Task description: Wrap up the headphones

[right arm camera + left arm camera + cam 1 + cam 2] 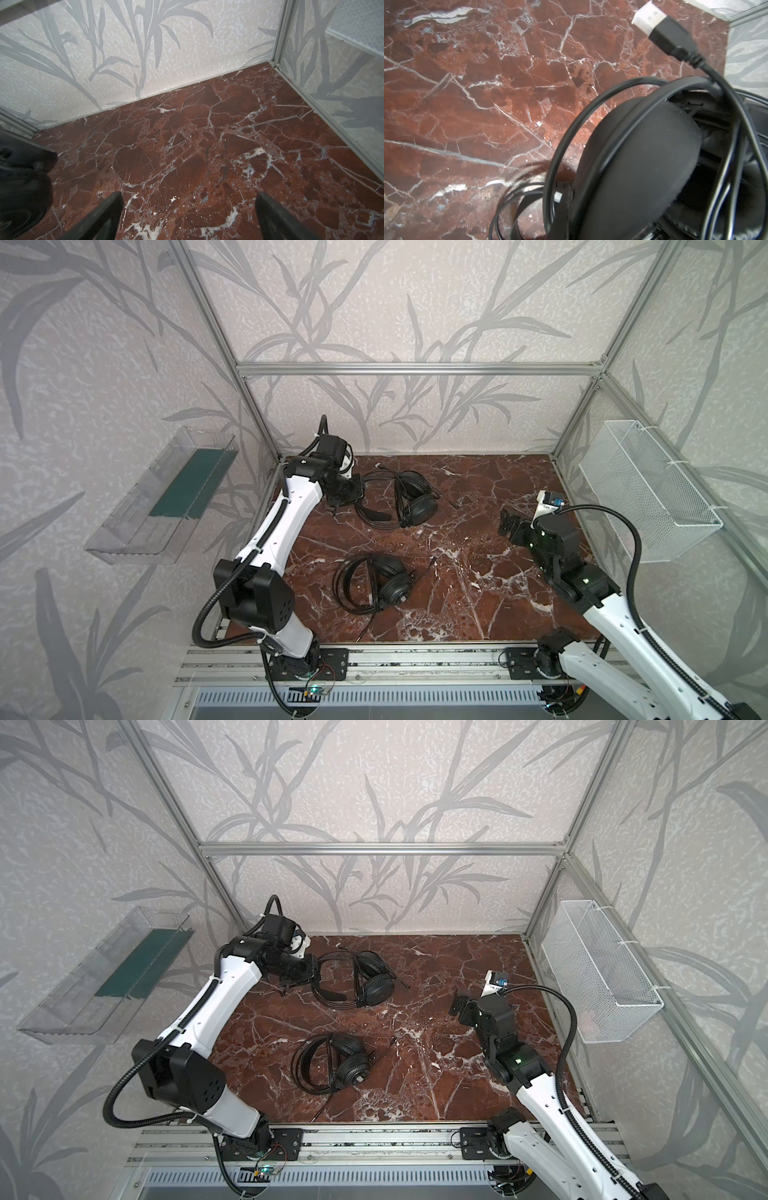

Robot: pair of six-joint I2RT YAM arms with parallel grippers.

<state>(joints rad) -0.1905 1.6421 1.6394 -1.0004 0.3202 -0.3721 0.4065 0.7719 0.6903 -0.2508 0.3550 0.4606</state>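
- In both top views two headphones show, well apart: the far headset [415, 497] by the back wall, the near headset [386, 585] on the bench toward the front; each has cable looped across its band; the left gripper [347, 495] sits at the far headset's band; the right gripper [508, 522] hangs over bare bench
- Left wrist view: cable coils round a broad black pad [643, 166], the USB plug [660, 27] sticks free; the gripper is closed tight, on what I cannot tell
- Right wrist view: fingers [104, 218] spread wide, nothing between them
- Judged: finishing the far headset's wrap; next, secure the plug end, then let go without dragging loops off
- Count: two headsets, two grippers, one clear bin [162, 497], one wire basket [648, 489]
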